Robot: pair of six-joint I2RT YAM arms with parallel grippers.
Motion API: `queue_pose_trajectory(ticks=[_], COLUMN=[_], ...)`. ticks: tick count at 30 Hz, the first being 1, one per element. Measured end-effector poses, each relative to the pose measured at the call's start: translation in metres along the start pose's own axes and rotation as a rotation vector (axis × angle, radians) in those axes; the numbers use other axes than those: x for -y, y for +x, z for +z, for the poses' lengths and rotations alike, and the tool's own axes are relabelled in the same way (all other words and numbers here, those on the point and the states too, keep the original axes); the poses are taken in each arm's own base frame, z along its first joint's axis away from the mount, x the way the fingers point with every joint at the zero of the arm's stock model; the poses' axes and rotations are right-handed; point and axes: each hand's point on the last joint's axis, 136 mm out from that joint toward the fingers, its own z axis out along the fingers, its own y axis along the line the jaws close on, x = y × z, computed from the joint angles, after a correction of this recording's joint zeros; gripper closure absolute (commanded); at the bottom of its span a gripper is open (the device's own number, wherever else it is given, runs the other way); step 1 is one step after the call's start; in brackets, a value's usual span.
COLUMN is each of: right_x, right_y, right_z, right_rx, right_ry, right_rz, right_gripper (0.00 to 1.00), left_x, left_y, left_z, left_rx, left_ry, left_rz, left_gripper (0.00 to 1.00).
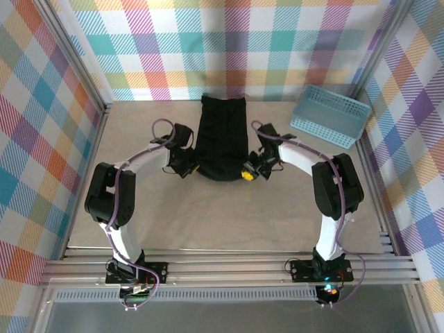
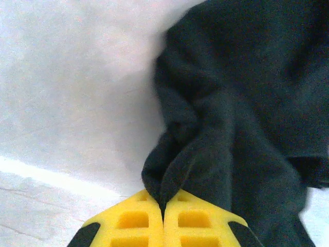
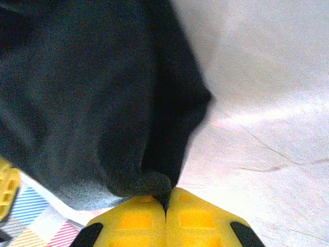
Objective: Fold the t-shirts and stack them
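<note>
Pastel plaid cloth backdrop (image 1: 229, 41) walls in a pale, matte table (image 1: 229, 222) on three sides, with ribbed aluminium rails (image 1: 229, 267) running along the near edge at 6 o'clock.

Two arms in white and black casings, the left arm (image 1: 114, 201) and the right arm (image 1: 333, 194), curve inward from their bases like a pair of brackets, each trailing a purple cable.

Between them, from the table's centre toward 12 o'clock, lies the black t-shirt (image 1: 222, 135). It is soft, fuzzy fabric folded into a long, narrow strip, square at the far end and rounded and bunched at the near end.

A light blue basket (image 1: 329, 116) of plastic mesh, rectangular and shallow, sits at 2 o'clock from the shirt, well apart from it and close to the right-hand wall.

The left gripper (image 2: 163, 218) meets the shirt's near end at about 8 o'clock. In the left wrist view its yellow fingers (image 2: 133, 221), moulded with rectangular recesses, are pressed together on a pinched ridge of dark cloth that rises in thick folds away from them.

The right gripper (image 3: 166, 216) meets the same end at about 5 o'clock. In the right wrist view its yellow fingers (image 3: 198, 218) are likewise clamped together on a rolled edge of the cloth, with bare table to the right.
</note>
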Motion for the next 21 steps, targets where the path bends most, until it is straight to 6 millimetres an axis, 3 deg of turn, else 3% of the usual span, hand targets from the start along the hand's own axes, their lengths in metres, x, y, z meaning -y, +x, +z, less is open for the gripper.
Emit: queue_pose_trajectory(ticks=[5,9,12,17,21], right_x=[-0.071,-0.079,-0.056,0.015,0.065], right_y=[-0.039,-0.032,-0.006,0.051,0.101], right_z=[-0.066,-0.088,-0.074,-0.025,-0.008], right_rx=[0.138,0.148,0.080,-0.089,-0.201], right_ry=[-0.164,-0.216,-0.193,-0.062,0.020], right_rz=[-0.098,-0.116,-0.093,-0.019,0.017], right_gripper=[1.00,1.00,1.00,1.00,1.00], left_x=[0.063,0.078,0.054,-0.029,-0.079], left_y=[-0.029,-0.024,0.001,0.067,0.121], left_z=[-0.060,-0.092,-0.085,-0.044,-0.032], left_rx=[0.105,0.117,0.052,-0.136,-0.269], left_ry=[0.185,0.275,0.258,0.098,0.017], left_rz=[0.027,0.039,0.041,0.024,0.034], left_gripper=[1.00,1.00,1.00,1.00,1.00])
